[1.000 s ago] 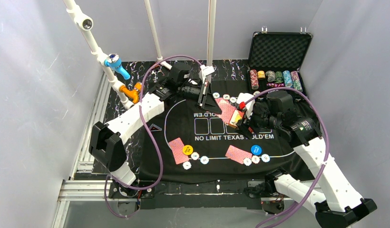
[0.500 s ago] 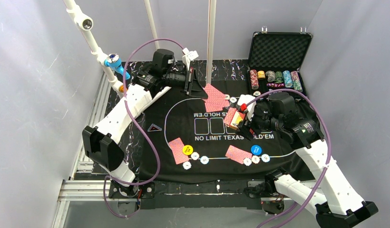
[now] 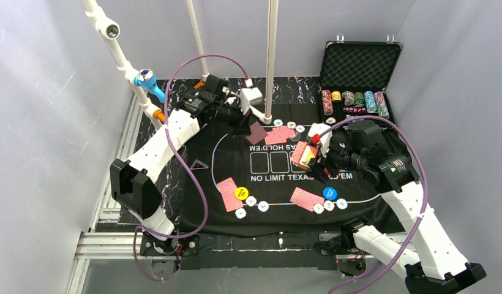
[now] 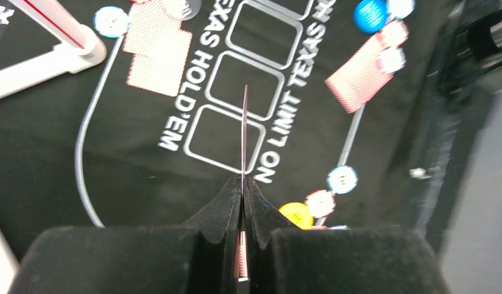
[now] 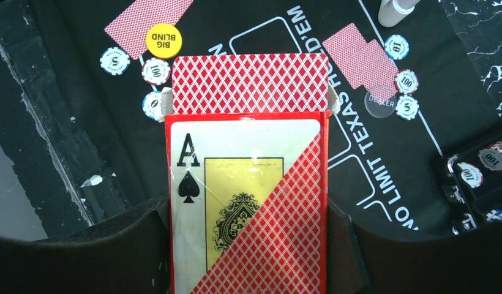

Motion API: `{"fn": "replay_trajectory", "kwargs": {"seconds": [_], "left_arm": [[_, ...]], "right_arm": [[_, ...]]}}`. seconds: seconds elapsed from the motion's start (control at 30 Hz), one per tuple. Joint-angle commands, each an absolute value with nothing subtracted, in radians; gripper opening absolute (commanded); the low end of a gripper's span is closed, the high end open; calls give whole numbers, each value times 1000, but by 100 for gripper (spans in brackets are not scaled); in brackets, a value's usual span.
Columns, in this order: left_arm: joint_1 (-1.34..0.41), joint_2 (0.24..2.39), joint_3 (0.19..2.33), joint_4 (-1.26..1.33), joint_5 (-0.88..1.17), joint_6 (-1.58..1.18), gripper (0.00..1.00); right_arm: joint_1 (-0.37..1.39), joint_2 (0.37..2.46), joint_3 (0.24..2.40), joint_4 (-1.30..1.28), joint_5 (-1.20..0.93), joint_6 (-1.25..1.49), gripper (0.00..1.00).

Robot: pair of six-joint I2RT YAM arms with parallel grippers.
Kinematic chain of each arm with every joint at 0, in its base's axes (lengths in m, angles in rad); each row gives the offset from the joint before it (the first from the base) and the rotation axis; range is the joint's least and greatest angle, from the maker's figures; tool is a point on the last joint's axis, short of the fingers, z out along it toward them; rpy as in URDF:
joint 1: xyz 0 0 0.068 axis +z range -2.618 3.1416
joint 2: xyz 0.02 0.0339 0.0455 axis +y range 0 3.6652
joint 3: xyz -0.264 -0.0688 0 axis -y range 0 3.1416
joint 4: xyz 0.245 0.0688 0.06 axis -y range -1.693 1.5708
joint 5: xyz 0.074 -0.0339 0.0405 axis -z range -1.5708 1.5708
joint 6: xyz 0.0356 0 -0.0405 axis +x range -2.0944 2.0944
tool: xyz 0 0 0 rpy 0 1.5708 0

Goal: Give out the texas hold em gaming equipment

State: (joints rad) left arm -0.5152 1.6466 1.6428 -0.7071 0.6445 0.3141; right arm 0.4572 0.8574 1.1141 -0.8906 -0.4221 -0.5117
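Observation:
My left gripper (image 3: 247, 121) is shut on one red-backed card (image 3: 258, 132), held just above the far side of the mat; in the left wrist view the gripper (image 4: 242, 184) pinches that card (image 4: 243, 131) edge-on. My right gripper (image 3: 314, 157) is shut on the card box (image 3: 304, 154), whose front shows an ace of spades (image 5: 248, 202), with red-backed cards (image 5: 250, 82) sticking out of its top. Two cards (image 3: 280, 135) lie at the far seat. Card pairs lie by the yellow disc (image 3: 241, 193) and the blue disc (image 3: 330, 193), with small chips (image 3: 251, 201) beside them.
The open black case (image 3: 359, 64) with chip stacks (image 3: 352, 101) stands at the back right. A white pole (image 3: 271, 61) stands on the far mat edge beside my left gripper. The black felt mat (image 3: 236, 159) covers the table middle. A clear dealer disc (image 5: 381, 101) lies by the far cards.
My left gripper has pulled a card away from the box in my right gripper and carried it left toward the far side of the mat, turning the wrist. The right gripper has barely moved.

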Motion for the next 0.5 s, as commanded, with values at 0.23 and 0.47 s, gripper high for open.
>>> {"fn": "replay_trajectory", "kwargs": {"seconds": [0.23,0.47], "left_arm": [[-668,1505,1167,-289,231,860,0],[-725,1547,1070,-77,111,922,0]], "right_arm": [[411,836,1162,-900,-463,-460,1],[344,828,1160,-915,-434,-398,1]]}}
